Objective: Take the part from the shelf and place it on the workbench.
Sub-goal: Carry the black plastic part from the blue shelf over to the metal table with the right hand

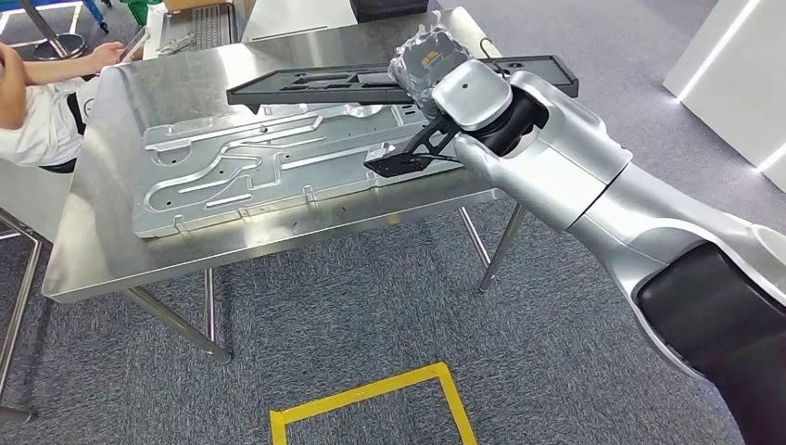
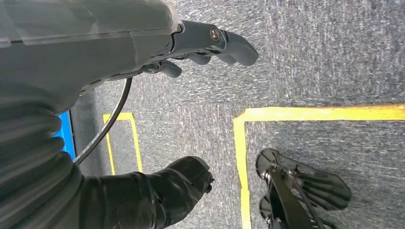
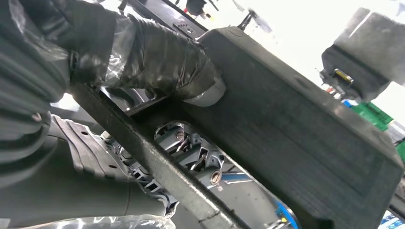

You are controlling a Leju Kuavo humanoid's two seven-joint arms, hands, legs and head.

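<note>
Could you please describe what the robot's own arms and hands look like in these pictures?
The right arm has glossy silver shells with black joint sections. The right hand is dark under clear plastic wrap. The left hand has dark grey fingers, a ribbed grey cover and a black cable.

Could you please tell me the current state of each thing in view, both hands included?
Black part: held above the workbench, roughly level.
Right hand: grips the black part.
Left hand: empty, hanging over the carpet.
Aluminium plate: lying flat on the workbench.
Workbench: standing, steel top.
</note>
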